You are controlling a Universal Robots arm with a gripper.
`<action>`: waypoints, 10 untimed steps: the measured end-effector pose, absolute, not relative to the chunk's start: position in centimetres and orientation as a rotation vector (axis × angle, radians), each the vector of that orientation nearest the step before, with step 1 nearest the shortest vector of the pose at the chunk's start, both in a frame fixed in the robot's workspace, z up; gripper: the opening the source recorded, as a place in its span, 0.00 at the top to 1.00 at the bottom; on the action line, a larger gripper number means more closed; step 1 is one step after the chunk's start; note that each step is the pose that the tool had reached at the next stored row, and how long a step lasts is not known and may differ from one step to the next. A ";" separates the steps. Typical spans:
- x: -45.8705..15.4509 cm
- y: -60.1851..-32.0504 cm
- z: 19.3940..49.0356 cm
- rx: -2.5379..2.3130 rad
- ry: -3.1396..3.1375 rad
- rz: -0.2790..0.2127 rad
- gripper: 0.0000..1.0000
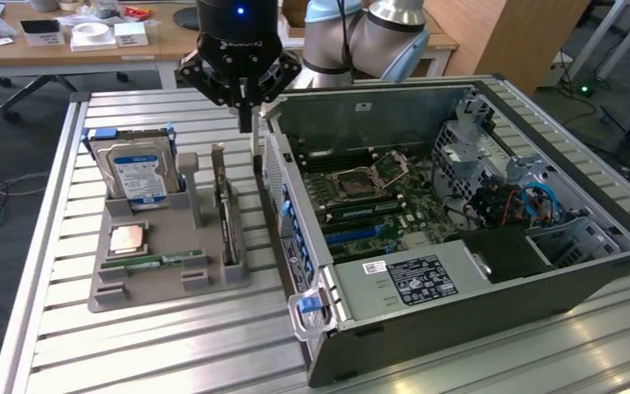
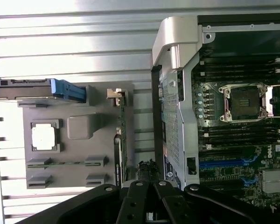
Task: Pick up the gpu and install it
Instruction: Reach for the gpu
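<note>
One gpu (image 1: 224, 209) edgewise, parallel to case (image 1: 435, 324)

Slatted metal table with two things on it

The table (image 1: 162, 345) is made of long silver ribbed slats. A grey parts holder (image 1: 175, 232) lies flat on it at the exterior view's left. A dark open computer case (image 1: 468, 316) lies on its side at the exterior view's right, open face up. The two are just beside each other, with a narrow strip of bare slats between them.

The gpu's (image 1: 223, 205) lower edge sits hidden in the grey holder (image 1: 140, 287).
</note>
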State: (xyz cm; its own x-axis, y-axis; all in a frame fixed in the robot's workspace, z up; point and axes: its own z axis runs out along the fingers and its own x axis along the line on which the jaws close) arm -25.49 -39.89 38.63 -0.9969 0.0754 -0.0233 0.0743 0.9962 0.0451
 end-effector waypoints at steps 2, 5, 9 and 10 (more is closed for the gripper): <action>-25.7 -39.9 38.6 0.117 3.114 0.069 0.89; -25.9 -39.9 38.6 0.117 3.114 0.069 0.89; -26.3 -39.9 38.6 0.116 3.114 0.069 0.89; -26.3 -39.9 38.6 0.117 3.114 0.069 0.89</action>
